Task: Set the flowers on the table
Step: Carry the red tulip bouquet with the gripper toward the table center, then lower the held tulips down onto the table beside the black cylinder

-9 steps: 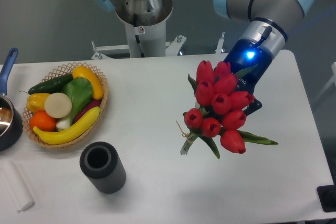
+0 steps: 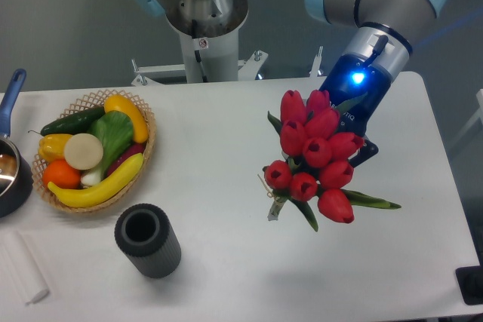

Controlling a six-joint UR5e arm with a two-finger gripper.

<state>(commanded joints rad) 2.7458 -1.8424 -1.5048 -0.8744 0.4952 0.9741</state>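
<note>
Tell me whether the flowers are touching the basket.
Apart. The fixed camera shows bare table between the flowers and the basket.

From my fixed camera I see the gripper (image 2: 361, 135) at about two o'clock over the white table (image 2: 219, 262), its fingers hidden behind the red tulip bunch (image 2: 315, 157), so I cannot tell their grip. The stems (image 2: 273, 203) point toward seven o'clock. At nine o'clock sits a wicker basket (image 2: 148, 141) of produce, with a dark ribbed cylinder (image 2: 148, 240) just below it.
</note>
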